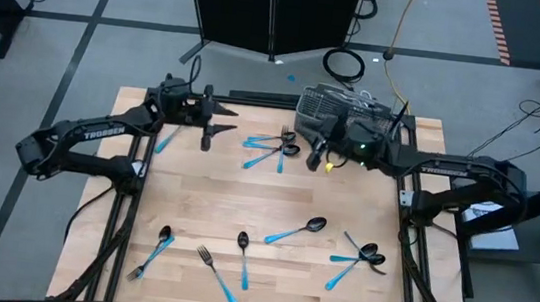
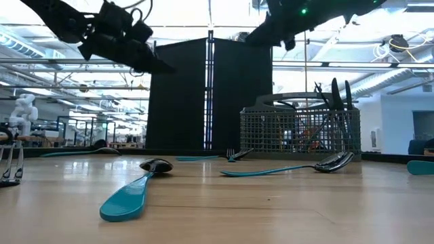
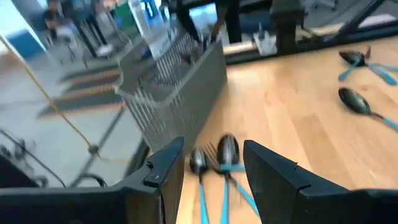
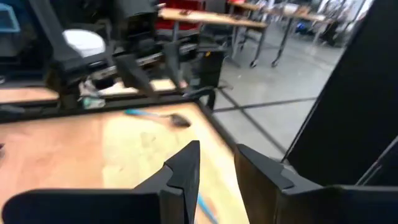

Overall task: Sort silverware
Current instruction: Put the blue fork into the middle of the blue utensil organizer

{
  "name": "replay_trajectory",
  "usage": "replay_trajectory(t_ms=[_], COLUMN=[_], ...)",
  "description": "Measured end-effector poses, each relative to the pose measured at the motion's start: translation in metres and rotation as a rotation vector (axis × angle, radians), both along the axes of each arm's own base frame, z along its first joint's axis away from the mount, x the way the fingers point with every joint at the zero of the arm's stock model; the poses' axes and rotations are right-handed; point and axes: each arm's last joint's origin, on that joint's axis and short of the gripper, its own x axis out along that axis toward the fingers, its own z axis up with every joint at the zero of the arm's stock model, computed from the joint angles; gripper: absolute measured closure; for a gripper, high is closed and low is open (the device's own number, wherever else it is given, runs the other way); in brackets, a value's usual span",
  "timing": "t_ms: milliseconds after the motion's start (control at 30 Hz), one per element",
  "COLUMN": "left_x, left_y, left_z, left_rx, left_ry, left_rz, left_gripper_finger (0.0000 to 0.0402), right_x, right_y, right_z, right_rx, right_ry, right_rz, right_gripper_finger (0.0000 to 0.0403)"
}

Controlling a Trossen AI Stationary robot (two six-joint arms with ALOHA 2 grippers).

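Left gripper [image 3: 214, 171] fingers apart, nothing held. Past them a spoon [image 3: 227, 151], fork [image 3: 214, 157] and another spoon [image 3: 198, 161] lie bunched, touching, beside the wire basket [image 3: 174, 87] at the table [image 3: 298, 118] edge. Two more spoons [image 3: 356, 99] farther off.

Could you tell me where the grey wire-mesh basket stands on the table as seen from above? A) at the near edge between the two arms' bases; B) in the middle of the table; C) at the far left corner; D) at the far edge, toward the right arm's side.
D: in the high view the basket stands at the table's far edge, right of centre, just beside the right gripper.
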Motion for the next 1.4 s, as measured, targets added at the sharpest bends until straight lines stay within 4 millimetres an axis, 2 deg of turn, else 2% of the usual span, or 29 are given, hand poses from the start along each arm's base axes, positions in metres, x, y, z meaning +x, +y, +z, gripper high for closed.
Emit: replay_trajectory(t_ms=[233, 400, 667, 833, 967, 1200, 1400], left_x=[0.008, 0.014, 0.015, 0.018, 0.025, 0.043, 0.053], left_y=[0.007, 0.011, 0.011, 0.011, 0.002, -0.031, -0.05], left_z=[-0.021, -0.033, -0.032, -0.028, -0.025, -0.018, -0.018], left_rx=[-0.067, -0.129, -0.124, -0.151, -0.179, -0.208, -0.17], left_ry=[0.08, 0.101, 0.073, 0.036, 0.011, -0.052, -0.038], left_rz=[0.001, -0.031, -0.062, -0.054, -0.1, -0.362, -0.372], left_gripper_finger=[0.024, 0.024, 0.024, 0.024, 0.024, 0.024, 0.024], right_x=[0.031, 0.043, 0.047, 0.049, 0.051, 0.055, 0.058], right_y=[0.012, 0.018, 0.023, 0.016, 0.015, 0.025, 0.027], right_z=[-0.029, -0.041, -0.036, -0.032, -0.037, -0.042, -0.048], right_rx=[0.019, 0.09, 0.079, 0.02, 0.056, 0.069, 0.074], right_ry=[0.03, -0.001, -0.07, -0.114, -0.107, -0.101, -0.074], right_rz=[0.058, 0.06, 0.081, 0.067, 0.06, 0.095, 0.102], right_gripper_finger=[0.0309, 0.0309, 0.0309, 0.0309, 0.0309, 0.0309, 0.0309])
